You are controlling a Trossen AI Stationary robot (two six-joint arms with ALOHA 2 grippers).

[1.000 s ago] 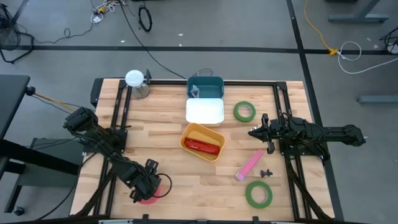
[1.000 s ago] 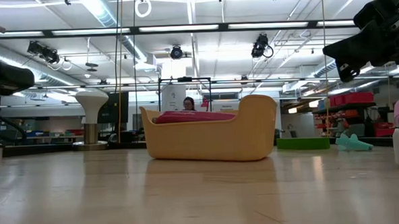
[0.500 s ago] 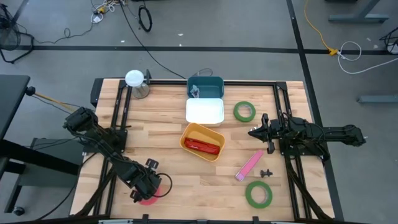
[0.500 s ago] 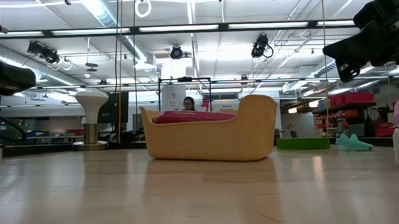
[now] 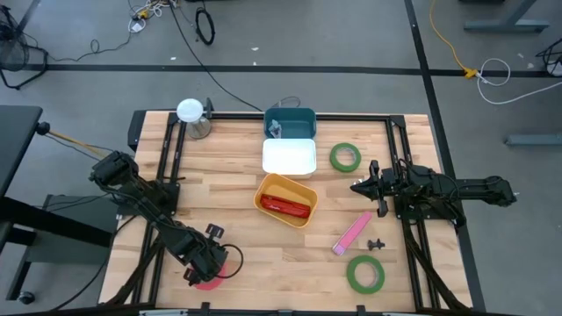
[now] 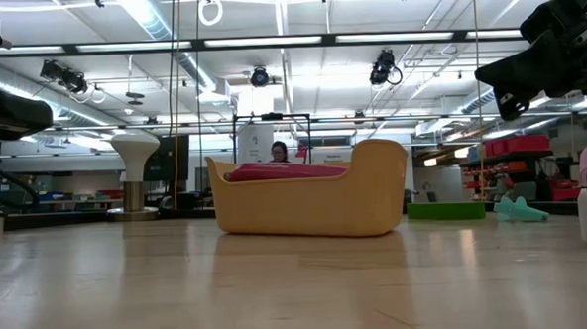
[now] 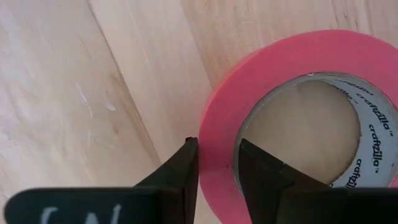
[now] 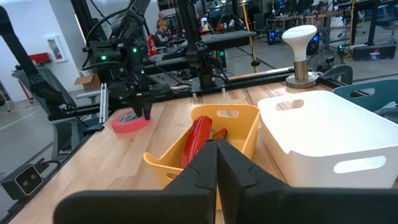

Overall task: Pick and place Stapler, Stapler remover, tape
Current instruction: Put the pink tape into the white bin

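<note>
The red tape roll (image 5: 211, 281) lies flat on the wood near the table's near left corner. My left gripper (image 5: 215, 262) stands over it, shut on its wall (image 7: 217, 118). Two green tape rolls lie on the right half, one toward the far edge (image 5: 345, 157) and one near the near edge (image 5: 364, 273). Between them lie a pink stapler (image 5: 352, 233) and a small black staple remover (image 5: 377, 243). My right gripper (image 5: 367, 186) hovers shut above the table's right side, touching nothing; its fingers (image 8: 216, 163) are together. My left gripper has the red tape roll's wall (image 7: 214, 134) pinched, with one finger (image 7: 186, 168) outside the ring and the other finger (image 7: 258, 171) inside the open centre. The fingers come from above, pointing down. The roll lies flat on the table.
A yellow bin (image 5: 285, 200) holding a red stapler (image 5: 285, 206) sits mid-table. Behind it stand a white bin (image 5: 289, 157) and a teal bin (image 5: 290, 122). A white-topped stand (image 5: 191, 116) is at the far left corner. Bare wood lies between the left gripper and the yellow bin.
</note>
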